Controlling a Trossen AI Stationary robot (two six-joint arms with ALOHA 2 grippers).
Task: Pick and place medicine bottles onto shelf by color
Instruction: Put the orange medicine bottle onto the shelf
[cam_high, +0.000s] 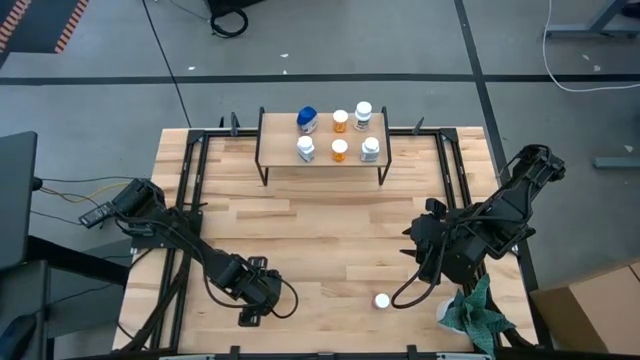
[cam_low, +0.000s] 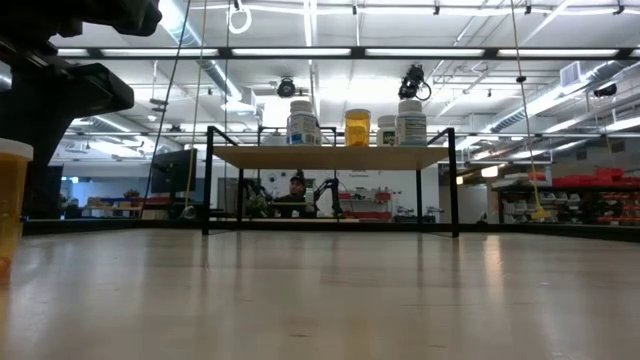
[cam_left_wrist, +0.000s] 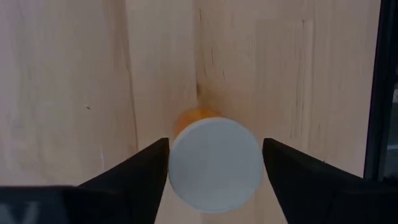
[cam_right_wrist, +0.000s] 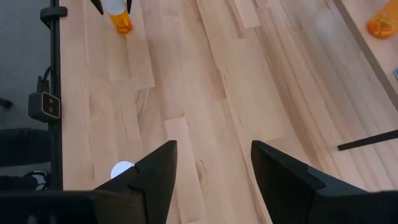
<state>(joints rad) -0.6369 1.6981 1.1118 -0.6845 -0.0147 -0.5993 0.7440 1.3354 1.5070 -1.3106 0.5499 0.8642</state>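
An orange medicine bottle with a white cap (cam_left_wrist: 214, 163) stands upright on the table near its front left. My left gripper (cam_left_wrist: 216, 171) points down over it, one finger on each side of the cap. From table height the bottle (cam_low: 12, 200) shows at the left edge. The high view hides it under my left gripper (cam_high: 255, 290). My right gripper (cam_right_wrist: 214, 180) hangs open and empty above the front right. A white-capped bottle (cam_high: 381, 300) stands on the table near it. The shelf (cam_high: 280, 150) at the back holds several bottles. My left gripper comes at the orange bottle from above, with its fingers (cam_left_wrist: 146, 171) close beside the white cap's rim (cam_left_wrist: 177, 165) on either side. A thin gap shows at one finger. I cannot tell whether the other finger touches. The bottle stands on the table.
A green cloth (cam_high: 475, 315) lies at the table's front right corner. Black rails (cam_high: 190, 170) run along the left and right edges. Bare wood (cam_high: 330, 240) lies between the shelf and the two grippers.
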